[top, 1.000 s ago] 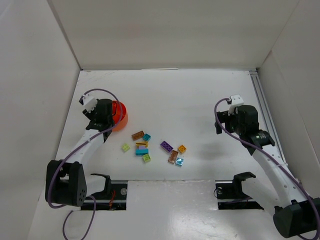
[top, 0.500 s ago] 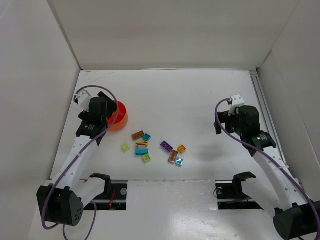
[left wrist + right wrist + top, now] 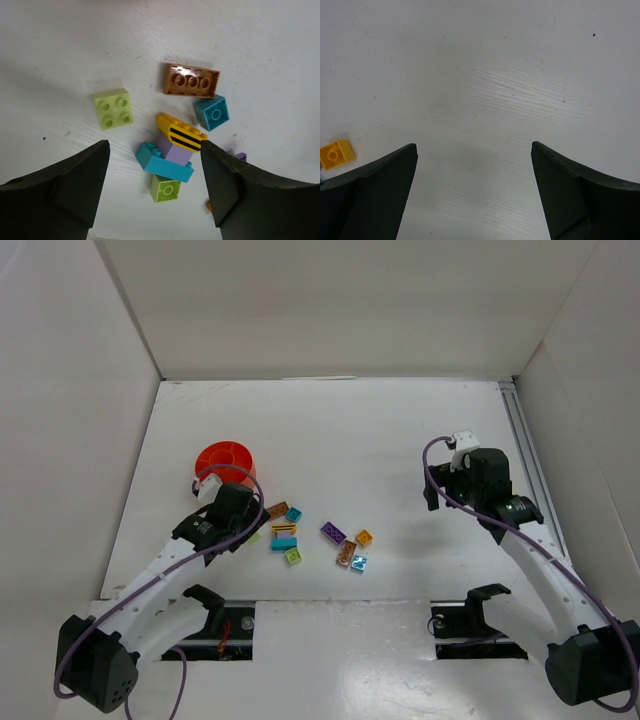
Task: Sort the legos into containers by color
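The legos lie in a loose cluster mid-table. In the left wrist view I see a lime brick (image 3: 113, 108), a brown brick (image 3: 191, 80), a teal brick (image 3: 212, 112), a yellow black-striped piece (image 3: 181, 133), a long teal brick (image 3: 164, 164) and a small lime brick (image 3: 165, 189). My left gripper (image 3: 154, 149) is open and empty above them, over the cluster's left end (image 3: 252, 528). The orange-red bowl (image 3: 225, 460) stands behind it. My right gripper (image 3: 474, 150) is open and empty over bare table (image 3: 440, 492), with an orange brick (image 3: 336, 154) at its left.
A purple brick (image 3: 333, 533), an orange brick (image 3: 364, 537), a brown-pink brick (image 3: 346, 553) and a shiny teal brick (image 3: 359, 563) lie right of the cluster. White walls enclose the table on three sides. A rail (image 3: 520, 430) runs along the right edge.
My left arm has swung from the bowl down and right to the bricks, uncovering the bowl. The right arm has shifted only slightly.
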Motion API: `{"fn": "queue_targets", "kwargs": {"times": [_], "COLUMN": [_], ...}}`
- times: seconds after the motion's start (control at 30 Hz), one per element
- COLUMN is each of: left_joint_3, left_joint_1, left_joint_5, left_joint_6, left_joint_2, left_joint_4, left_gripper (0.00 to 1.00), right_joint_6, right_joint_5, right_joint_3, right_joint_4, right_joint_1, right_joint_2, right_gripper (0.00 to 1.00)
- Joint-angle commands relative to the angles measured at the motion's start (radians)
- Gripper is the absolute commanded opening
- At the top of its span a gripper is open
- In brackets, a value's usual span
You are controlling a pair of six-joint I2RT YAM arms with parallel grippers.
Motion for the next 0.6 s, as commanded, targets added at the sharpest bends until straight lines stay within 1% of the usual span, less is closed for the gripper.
{"fn": "queue_targets", "kwargs": {"times": [0.0,0.13,0.23,0.3,0.57], "left_joint_3": [-0.025,-0.045,-0.045,-0.045,-0.054], "left_joint_1": [-0.005,-0.005,-0.005,-0.005,-0.005], "left_joint_5": [-0.020,-0.049,-0.058,-0.069,-0.102], "left_joint_6": [-0.110,-0.142,-0.151,-0.174,-0.193], "left_joint_2": [-0.030,0.008,0.070,0.100,0.187], "left_joint_4": [-0.060,-0.059,-0.049,-0.049,-0.028], "left_gripper": [0.69,0.67,0.62,0.60,0.60], "right_joint_6": [-0.010,-0.010,-0.010,-0.010,-0.010], "right_joint_5": [-0.022,-0.022,-0.012,-0.002,0.016], "right_joint_3": [-0.002,-0.002,-0.002,-0.002,-0.002], "right_joint_4": [0.028,0.028,0.018,0.018,0.018], "right_joint_1": [-0.007,-0.007,-0.007,-0.007,-0.007], "right_joint_2": [-0.017,-0.026,-0.026,-0.026,-0.008], "right_gripper": [1.00,1.00,1.00,1.00,1.00]}}
